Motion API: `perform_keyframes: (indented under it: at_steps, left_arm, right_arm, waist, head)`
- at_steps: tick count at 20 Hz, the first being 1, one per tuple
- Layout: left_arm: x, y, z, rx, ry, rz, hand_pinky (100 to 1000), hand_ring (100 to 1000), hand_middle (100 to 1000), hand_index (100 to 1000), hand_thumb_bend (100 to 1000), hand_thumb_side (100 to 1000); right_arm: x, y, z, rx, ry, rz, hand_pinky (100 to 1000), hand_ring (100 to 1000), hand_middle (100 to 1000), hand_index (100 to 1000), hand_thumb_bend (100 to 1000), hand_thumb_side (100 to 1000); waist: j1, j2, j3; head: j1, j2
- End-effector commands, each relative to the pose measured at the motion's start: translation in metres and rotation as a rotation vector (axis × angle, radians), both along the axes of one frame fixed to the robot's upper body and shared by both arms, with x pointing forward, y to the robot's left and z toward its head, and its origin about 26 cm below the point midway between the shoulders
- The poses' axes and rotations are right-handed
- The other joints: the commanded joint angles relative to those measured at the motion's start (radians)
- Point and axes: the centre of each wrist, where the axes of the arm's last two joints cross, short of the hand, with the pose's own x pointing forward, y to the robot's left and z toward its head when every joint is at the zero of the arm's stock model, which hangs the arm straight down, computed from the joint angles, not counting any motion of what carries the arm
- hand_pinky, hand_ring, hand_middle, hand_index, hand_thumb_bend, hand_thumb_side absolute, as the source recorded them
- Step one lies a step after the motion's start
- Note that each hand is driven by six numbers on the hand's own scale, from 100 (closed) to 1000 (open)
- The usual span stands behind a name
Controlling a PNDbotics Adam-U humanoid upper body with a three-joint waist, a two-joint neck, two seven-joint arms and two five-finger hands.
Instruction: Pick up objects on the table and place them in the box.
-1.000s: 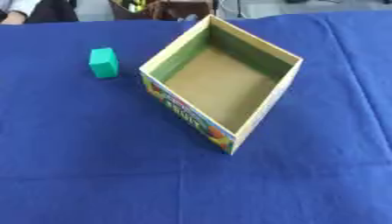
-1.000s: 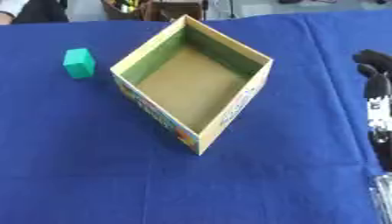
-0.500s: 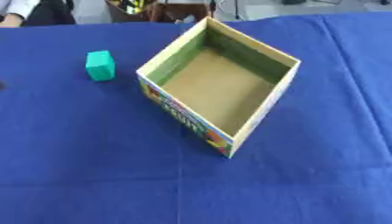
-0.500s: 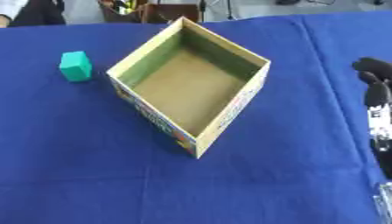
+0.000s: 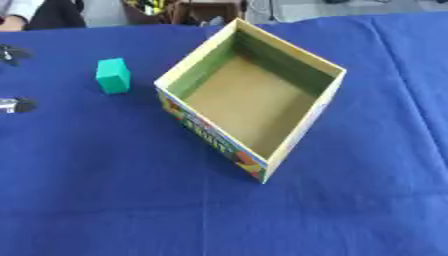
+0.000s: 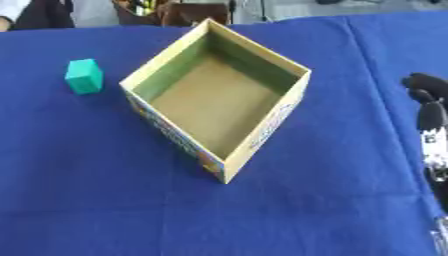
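A small green block [image 5: 113, 75] stands on the blue cloth, left of the box and apart from it. The open cardboard box [image 5: 214, 137] sits in the middle, turned like a diamond, with a printed front wall and nothing inside. Two dark and silver tips of my left hand [image 5: 16, 105] show at the left edge, spread apart, short of the block and holding nothing. My right hand [image 6: 430, 112] rests at the right edge in the right eye view, fingers bent and pointing left, well clear of the box.
Blue cloth [image 5: 105, 200] covers the whole table, with wide bare stretches in front of the box and to its right. Dark clutter and a seated person [image 5: 52, 10] line the far edge.
The tips of my left hand have come into view at the left edge, toward the green block. The block, box and right hand stay put.
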Motion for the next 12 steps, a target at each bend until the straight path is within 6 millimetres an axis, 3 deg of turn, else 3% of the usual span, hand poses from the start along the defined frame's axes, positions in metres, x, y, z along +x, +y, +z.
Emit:
perform_keyframes:
  at_steps: [1,12]
  left_arm:
    - [0.001,0.001,0.017,0.021,-0.057,-0.008,757,864,922,1000,705,852]
    - [0.017,-0.020,0.028,-0.001,-0.147,-0.072,745,851,913,1000,727,845]
  right_arm:
    - [-0.001,0.002,0.007,-0.022,-0.027,0.008,888,906,740,845,100,803]
    - [0.000,0.005,0.010,-0.032,-0.035,0.017,890,908,740,845,100,802]
  waist:
    - [0.004,-0.013,-0.003]
    - [0.023,0.011,-0.039]
  head:
    - [0.009,-0.011]
    - [0.041,-0.031]
